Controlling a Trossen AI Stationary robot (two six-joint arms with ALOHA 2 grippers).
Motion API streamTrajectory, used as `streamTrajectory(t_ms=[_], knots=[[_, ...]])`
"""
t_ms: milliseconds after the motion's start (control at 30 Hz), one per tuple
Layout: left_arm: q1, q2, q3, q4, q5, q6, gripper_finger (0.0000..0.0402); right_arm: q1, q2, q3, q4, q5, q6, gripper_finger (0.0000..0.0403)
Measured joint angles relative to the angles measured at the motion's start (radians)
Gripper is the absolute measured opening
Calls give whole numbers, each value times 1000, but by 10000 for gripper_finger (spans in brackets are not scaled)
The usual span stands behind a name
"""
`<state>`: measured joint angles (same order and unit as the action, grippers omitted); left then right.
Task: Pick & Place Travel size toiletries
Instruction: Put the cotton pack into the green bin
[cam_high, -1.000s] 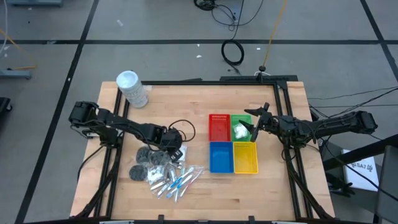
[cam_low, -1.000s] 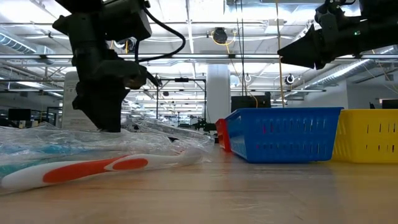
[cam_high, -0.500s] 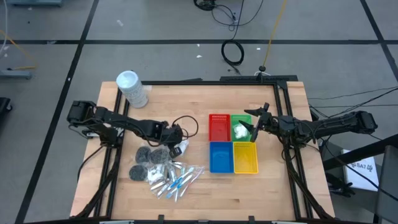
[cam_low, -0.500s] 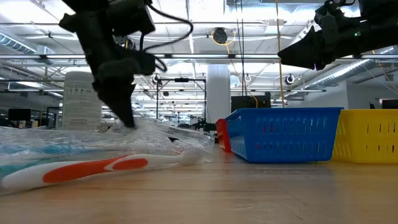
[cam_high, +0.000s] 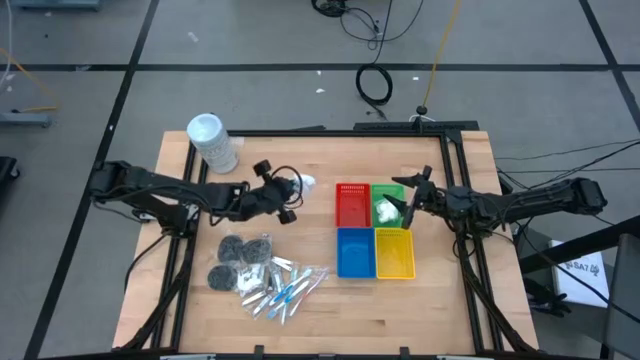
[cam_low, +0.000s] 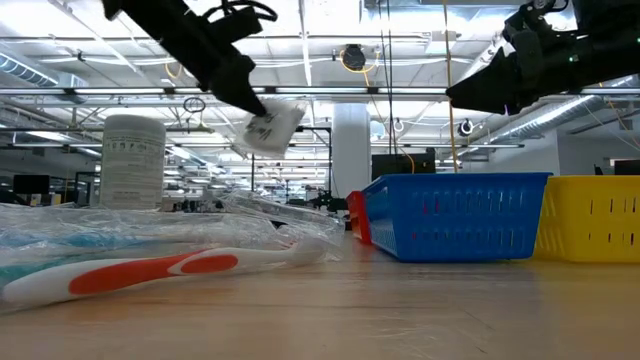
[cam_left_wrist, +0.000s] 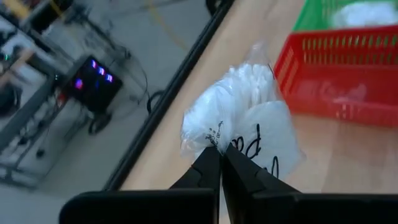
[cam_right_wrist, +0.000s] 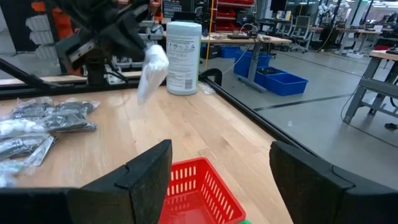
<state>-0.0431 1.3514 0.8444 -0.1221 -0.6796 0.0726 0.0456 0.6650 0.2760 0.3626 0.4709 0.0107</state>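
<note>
My left gripper (cam_high: 293, 190) is shut on a white packet in clear wrap (cam_high: 306, 184), raised above the table between the pile and the red tray (cam_high: 352, 205). The low view shows the packet (cam_low: 268, 128) high off the wood. The other toiletries lie in a pile at the near left: dark grey bundles (cam_high: 236, 250) and clear-wrapped sticks (cam_high: 284, 290). My right gripper (cam_high: 404, 207) stands open above the green tray (cam_high: 392, 190), which holds white packets (cam_high: 384, 211). My left gripper pinches one edge of the packet's clear wrap (cam_left_wrist: 217, 140) between its two fingertips (cam_left_wrist: 208, 163). The fingers slant downward from the table's left. The packet sticks out past the fingertips, tilted and lifted clear of the table (cam_low: 268, 128).
A tall white tub (cam_high: 212, 142) stands at the far left corner. Blue (cam_high: 355, 252) and yellow (cam_high: 394, 252) trays sit in front of the red and green ones. A wrapped orange-and-white toothbrush (cam_low: 150, 270) lies close to the low camera. Bare wood lies near the front right.
My left gripper has shut on a white packet at the pile, then risen and gone toward the table's far edge and slightly right, rolling its wrist. The packet has come up out of the pile and now hangs clear; the rest of the pile stays put.
</note>
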Motion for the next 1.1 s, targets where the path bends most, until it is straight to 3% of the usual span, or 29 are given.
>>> streamTrajectory(t_ms=[200,267,667,833,1100], knots=[[78,13,-129,500,314,218,1,-9,42,0,31,0,3,256],[97,14,-152,616,363,247,1,-19,72,0,75,-1,22,256],[117,62,-132,719,366,312,1,-62,449,1,553,-31,-31,256],[116,134,-132,842,369,314,0,-91,579,20,723,-148,0,256],[121,244,-49,883,431,329,0,-90,719,111,787,-212,32,297]])
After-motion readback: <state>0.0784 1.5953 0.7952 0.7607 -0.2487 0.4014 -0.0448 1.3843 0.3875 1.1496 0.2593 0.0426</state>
